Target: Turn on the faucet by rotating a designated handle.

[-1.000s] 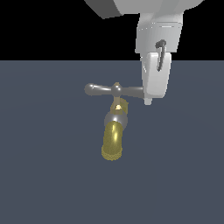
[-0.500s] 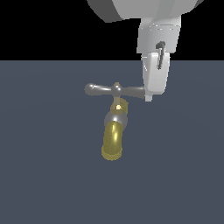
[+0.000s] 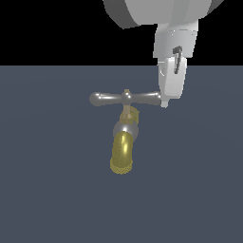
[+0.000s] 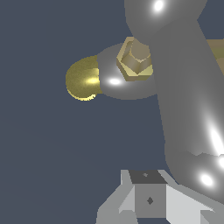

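Exterior view: gripper (image 3: 164, 103) has edged onto the handle (image 3: 126, 98)'s right bulb, apparently touching; jaw state unclear, handle just starting to turn

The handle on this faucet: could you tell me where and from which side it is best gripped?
Grip the handle at an arm's bulbed end, coming from above. The crossbar lies level, and its slim arms give most leverage far from the hub. The pincer already sits at the end on the exterior view's right.

Faucet mid-frame, gripper upper right.
In the exterior view, the gripper (image 3: 164, 102) meets the right end of the handle (image 3: 125, 98); the faucet (image 3: 123, 142) spout hangs below the handle's middle.
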`<state>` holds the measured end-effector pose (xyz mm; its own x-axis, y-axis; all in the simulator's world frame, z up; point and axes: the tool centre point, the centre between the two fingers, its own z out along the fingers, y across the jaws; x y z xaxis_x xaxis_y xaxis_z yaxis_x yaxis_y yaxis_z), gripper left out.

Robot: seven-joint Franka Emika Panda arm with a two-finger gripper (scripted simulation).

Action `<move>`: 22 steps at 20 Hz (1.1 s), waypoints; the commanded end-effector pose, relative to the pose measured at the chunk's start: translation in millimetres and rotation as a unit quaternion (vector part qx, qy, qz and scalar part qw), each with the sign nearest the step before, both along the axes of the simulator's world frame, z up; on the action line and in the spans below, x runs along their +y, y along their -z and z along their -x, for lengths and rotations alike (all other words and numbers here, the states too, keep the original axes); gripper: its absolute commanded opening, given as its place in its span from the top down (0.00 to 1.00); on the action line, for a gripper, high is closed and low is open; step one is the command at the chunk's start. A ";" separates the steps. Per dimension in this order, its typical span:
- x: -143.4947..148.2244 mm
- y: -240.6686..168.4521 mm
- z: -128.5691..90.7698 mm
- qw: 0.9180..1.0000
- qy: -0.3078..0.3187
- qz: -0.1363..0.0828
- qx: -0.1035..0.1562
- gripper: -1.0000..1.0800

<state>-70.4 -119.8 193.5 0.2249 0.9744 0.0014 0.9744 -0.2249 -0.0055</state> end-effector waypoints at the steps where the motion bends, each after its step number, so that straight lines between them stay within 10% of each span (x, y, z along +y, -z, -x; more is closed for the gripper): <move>1: 3.6 -0.2 -10.9 1.000 -0.007 0.001 -0.003 1.00; 22: 4.7 -0.1 -62.1 1.000 -0.002 0.001 -0.001 1.00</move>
